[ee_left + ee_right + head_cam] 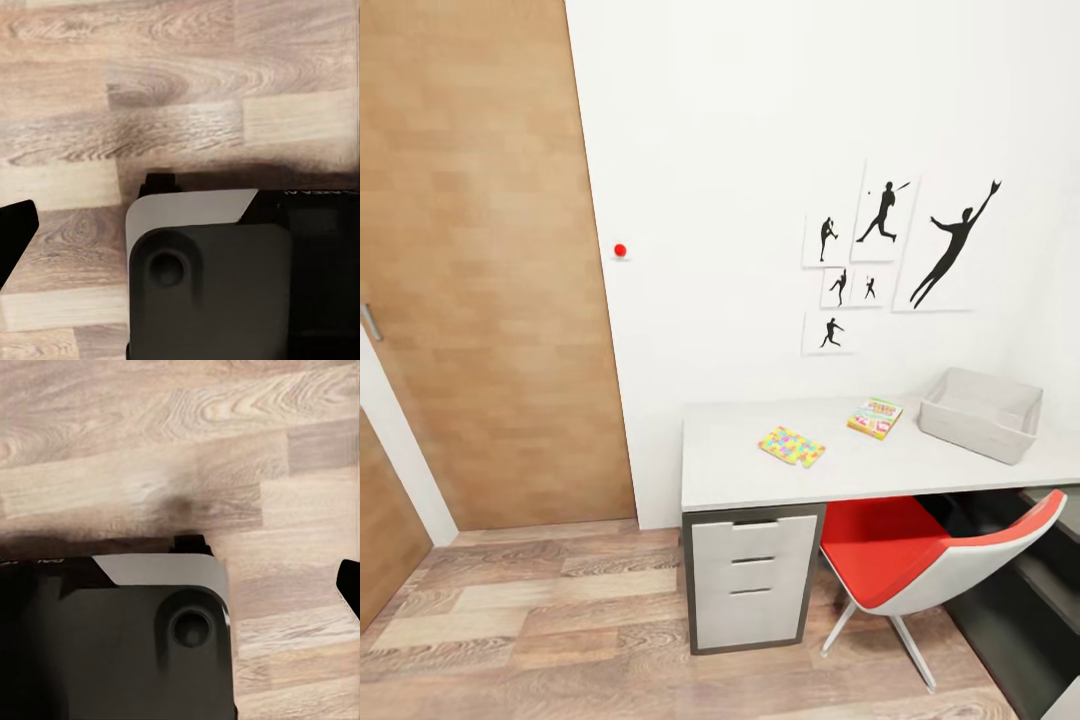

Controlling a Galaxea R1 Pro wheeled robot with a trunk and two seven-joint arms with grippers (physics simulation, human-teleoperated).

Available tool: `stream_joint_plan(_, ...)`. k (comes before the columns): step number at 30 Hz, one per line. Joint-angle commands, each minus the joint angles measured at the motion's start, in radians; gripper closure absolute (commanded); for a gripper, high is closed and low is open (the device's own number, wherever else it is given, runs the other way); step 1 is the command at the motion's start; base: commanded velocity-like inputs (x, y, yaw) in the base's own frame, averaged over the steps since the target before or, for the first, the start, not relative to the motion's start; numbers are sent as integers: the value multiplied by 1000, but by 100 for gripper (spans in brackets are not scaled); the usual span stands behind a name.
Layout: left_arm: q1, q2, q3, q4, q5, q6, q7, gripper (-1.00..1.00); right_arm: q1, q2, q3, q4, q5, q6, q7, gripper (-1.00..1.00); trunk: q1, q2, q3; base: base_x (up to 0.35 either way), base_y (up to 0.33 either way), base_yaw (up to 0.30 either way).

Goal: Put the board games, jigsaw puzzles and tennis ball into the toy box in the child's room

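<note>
The white-topped table (pixel 730 470) stands against the far wall at the right of the head view. On it lies a jigsaw puzzle (pixel 791 445), a flat slab of yellow, green, pink and blue pieces. Behind it to the right lies a board game (pixel 875 417), a thin yellow, red and green box. The light grey toy box (pixel 980 412) sits at the table's right end, and what I can see of its inside looks empty. The tennis ball and the bed are out of view. Each wrist view shows one dark fingertip (pixel 15 232) (pixel 349 585) over the wooden floor, next to the robot's dark base (pixel 217 292).
A red and white chair (pixel 920 560) is tucked under the table's right part, next to the three-drawer unit (pixel 752 580). A wooden door (pixel 480 260) fills the left wall. Wooden floor (pixel 540 640) stretches open between me and the table. A dark low cabinet (pixel 1020 620) is at the right edge.
</note>
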Motion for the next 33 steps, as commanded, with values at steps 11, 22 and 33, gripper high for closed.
stream_joint_plan(11,-192,37,12,-4,19,108,-52,-100,-176,-10,-7,-37,-98,160,-5,-100,-42,76,33,0,0,0)
stream_joint_plan(22,-340,128,33,-6,38,173,-309,-100,-233,-4,-12,-127,-146,250,-6,-100,-84,153,68,0,0,0)
stream_joint_plan(33,-367,212,73,-6,42,167,-429,-100,-237,-1,-10,-160,-150,257,-4,-100,-127,230,102,0,0,-139)
